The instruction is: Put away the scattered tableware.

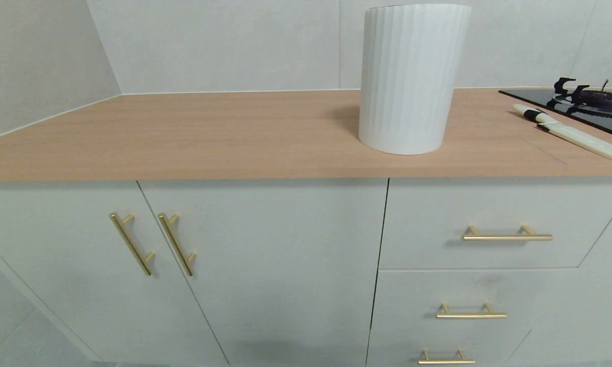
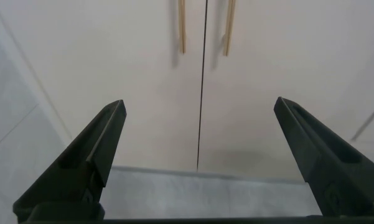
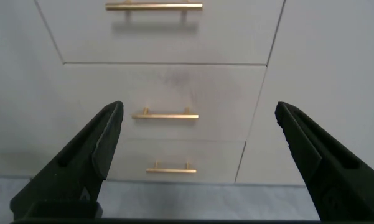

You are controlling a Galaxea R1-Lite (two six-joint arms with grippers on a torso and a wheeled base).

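Left tool [image 2: 199, 104] is sitting wide open, facing the cabinet doors [image 2: 267, 93]. Right tool [image 3: 199, 106], also wide open w/ nothing in it, is facing the drawers [image 3: 162, 81]. Both seem to be hanging below the worktop [image 1: 183, 132]. Knife [image 1: 570, 133] is lying flat at the worktop's 3 o'clock end, just beside the hob [image 1: 586, 99], w/ its long axis running 10 to 4 o'clock and the handle at the 10 end. Right arm is prob. the nearer one. Ribbed white holder [image 1: 407, 76] is standing upright approx. 9 o'clock of the knife, apart from it. Its contents can't be told.
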